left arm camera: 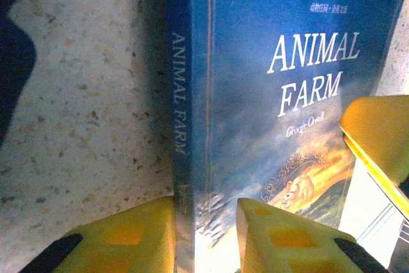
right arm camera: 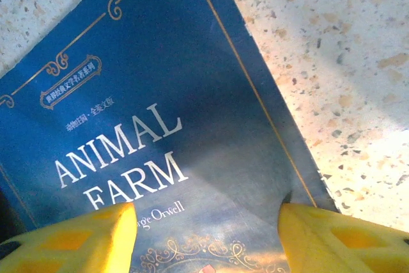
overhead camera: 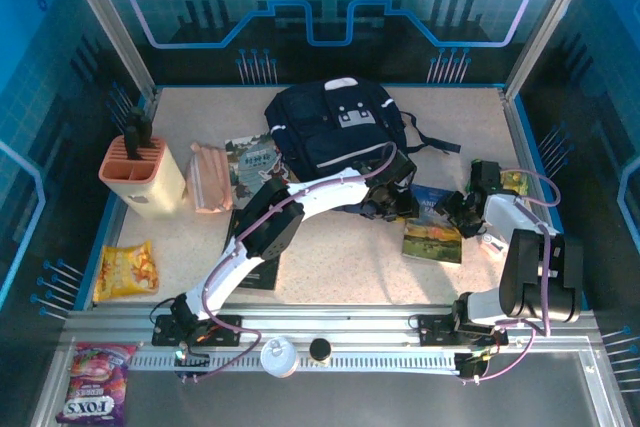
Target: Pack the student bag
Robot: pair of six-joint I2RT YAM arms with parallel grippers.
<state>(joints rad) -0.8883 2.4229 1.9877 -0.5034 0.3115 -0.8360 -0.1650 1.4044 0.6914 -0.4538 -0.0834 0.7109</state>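
left claw [left arm camera: 206,208] straddles book [left arm camera: 275,62] spine; student bag [overhead camera: 335,137] top points far.

You'll find the book [overhead camera: 435,239] on the table [overhead camera: 340,257] just front-right of the student bag [overhead camera: 335,132], the holder [overhead camera: 143,172] well left, the snack packet [overhead camera: 125,270] far front-left.

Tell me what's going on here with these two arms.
Both arms are on the Animal Farm book, which lies on the table just on the near side of the student bag. The left arm's fingers sit either side of the spine; whether they grip it is unclear. The right arm's fingers hover open over the cover. The book is not in the bag yet.
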